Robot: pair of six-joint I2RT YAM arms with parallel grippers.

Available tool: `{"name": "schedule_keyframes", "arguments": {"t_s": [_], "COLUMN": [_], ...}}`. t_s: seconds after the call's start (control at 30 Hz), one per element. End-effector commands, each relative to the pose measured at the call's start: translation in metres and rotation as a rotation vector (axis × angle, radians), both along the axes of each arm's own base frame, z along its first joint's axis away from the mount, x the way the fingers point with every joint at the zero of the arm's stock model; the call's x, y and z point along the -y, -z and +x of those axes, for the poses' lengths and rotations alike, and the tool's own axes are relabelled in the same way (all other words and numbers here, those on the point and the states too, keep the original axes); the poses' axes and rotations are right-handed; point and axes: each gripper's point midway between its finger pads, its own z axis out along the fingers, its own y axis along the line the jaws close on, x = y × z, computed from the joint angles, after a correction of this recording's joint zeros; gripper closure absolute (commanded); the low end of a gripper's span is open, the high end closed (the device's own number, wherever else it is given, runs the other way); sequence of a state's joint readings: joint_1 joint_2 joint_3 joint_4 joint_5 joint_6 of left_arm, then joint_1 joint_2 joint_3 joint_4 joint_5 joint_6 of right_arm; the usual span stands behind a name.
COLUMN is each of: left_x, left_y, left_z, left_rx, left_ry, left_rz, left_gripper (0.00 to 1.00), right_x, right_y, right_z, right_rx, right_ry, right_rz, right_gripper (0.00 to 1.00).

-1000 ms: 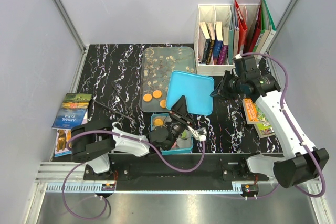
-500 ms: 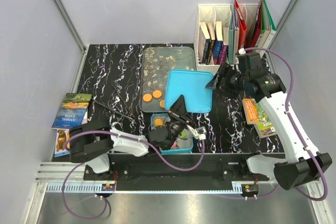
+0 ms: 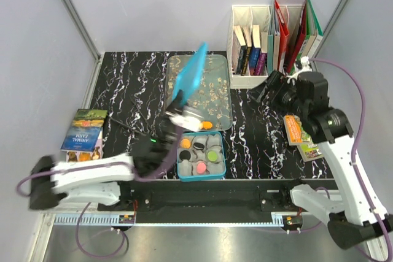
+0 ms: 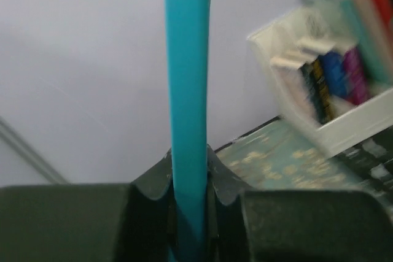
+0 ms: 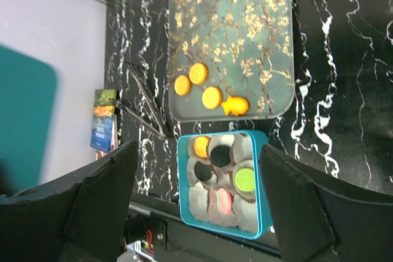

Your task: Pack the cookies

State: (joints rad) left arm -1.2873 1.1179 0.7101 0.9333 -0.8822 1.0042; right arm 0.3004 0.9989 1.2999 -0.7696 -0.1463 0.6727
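My left tool (image 3: 177, 115) is clenched on the teal lid (image 4: 187, 59), which I hold on its edge, high over the flowered tray (image 5: 258, 41); in the left wrist view the lid rises straight up out of the two jaws; my right tool (image 3: 267, 90) is released and holds nothing, and it hangs over the right part of the table (image 3: 129, 78), near the white book rack (image 3: 264, 41); the teal tin (image 5: 215, 231) stands uncovered at the near edge of the table, just beside the tray, and it is filled with grey paper cups (image 5: 199, 197); some cookies are already in the cups: an orange cookie (image 5: 201, 146), two black cookies (image 5: 219, 156), a green cookie (image 5: 245, 180) and a pink cookie (image 5: 224, 200); on the near end of the tray lie three round orange cookies (image 5: 198, 73) and one fish-shaped cookie (image 5: 235, 106), close together; I judge that the packing is about half done and the lid is only kept out of the way, because some cups look empty; the next move, I think, calls for the free right tool to come down on one tray cookie, pinch it by the rim and place it in an empty cup; the cookies are flat, so the pinch must be low and exact.
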Motion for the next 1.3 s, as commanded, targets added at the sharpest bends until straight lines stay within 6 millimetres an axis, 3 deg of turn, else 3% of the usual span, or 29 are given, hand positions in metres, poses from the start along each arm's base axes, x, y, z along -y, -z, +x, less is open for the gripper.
{"name": "schedule_keyframes", "arguments": {"t_s": [0.0, 0.03, 0.2, 0.23, 0.3, 0.33, 0.4, 0.43, 0.47, 0.5, 0.53, 0.57, 0.63, 0.8, 1.03, 1.27], "left_x": [-0.017, -0.019, -0.021, -0.011, -0.008, 0.005, 0.013, 0.015, 0.018, 0.016, 0.015, 0.016, 0.013, 0.011, 0.002, -0.011], "left_y": [-0.031, -0.034, -0.037, -0.038, -0.036, -0.035, -0.026, -0.033, -0.016, -0.015, -0.023, -0.006, -0.006, 0.023, 0.069, 0.098], "left_z": [-0.012, -0.008, -0.013, -0.023, -0.022, -0.035, -0.037, -0.038, -0.034, -0.038, -0.037, -0.033, -0.032, -0.033, -0.044, -0.049], "left_rx": [-0.354, -0.413, -0.592, -0.644, -0.687, -0.761, -0.874, -0.875, -0.937, -1.014, -0.986, -1.042, -1.086, -1.23, -1.275, -1.254], "left_ry": [0.303, 0.349, 0.46, 0.546, 0.604, 0.712, 0.813, 0.874, 0.898, 0.958, 1.021, 1.021, 1.082, 1.108, 1.087, 1.024], "left_rz": [-0.54, -0.635, -0.683, -0.694, -0.714, -0.723, -0.779, -0.808, -0.829, -0.893, -0.921, -0.953, -1.008, -1.157, -1.273, -1.389], "left_gripper": [0.9, 0.9, 0.85, 0.85, 0.85, 0.84, 0.86, 0.89, 0.94, 0.95, 0.96, 0.96, 0.96, 0.96, 0.99, 1.0], "right_x": [-0.005, -0.009, -0.024, -0.028, -0.03, -0.029, -0.028, -0.027, -0.026, -0.024, -0.022, -0.021, -0.02, -0.025, -0.048, -0.043], "right_y": [-0.01, -0.006, 0.007, 0.005, 0.012, 0.015, 0.016, 0.019, 0.019, 0.016, 0.019, 0.018, 0.014, 0.018, 0.057, 0.074], "right_z": [0.014, 0.014, 0.019, 0.021, 0.021, 0.022, 0.021, 0.022, 0.021, 0.019, 0.02, 0.018, 0.013, 0.004, -0.01, -0.023], "right_rx": [0.098, 0.089, 0.09, 0.107, 0.104, 0.115, 0.131, 0.136, 0.145, 0.159, 0.167, 0.178, 0.208, 0.201, 0.11, 0.118], "right_ry": [0.016, -0.005, -0.077, -0.096, -0.105, -0.102, -0.099, -0.092, -0.086, -0.079, -0.067, -0.062, -0.063, -0.111, -0.232, -0.214], "right_rz": [0.047, 0.052, 0.085, 0.098, 0.097, 0.099, 0.1, 0.102, 0.105, 0.111, 0.108, 0.113, 0.122, 0.136, 0.224, 0.248], "right_gripper": [0.14, 0.14, 0.16, 0.16, 0.16, 0.16, 0.17, 0.18, 0.18, 0.2, 0.21, 0.22, 0.24, 0.25, 0.26, 0.26]}}
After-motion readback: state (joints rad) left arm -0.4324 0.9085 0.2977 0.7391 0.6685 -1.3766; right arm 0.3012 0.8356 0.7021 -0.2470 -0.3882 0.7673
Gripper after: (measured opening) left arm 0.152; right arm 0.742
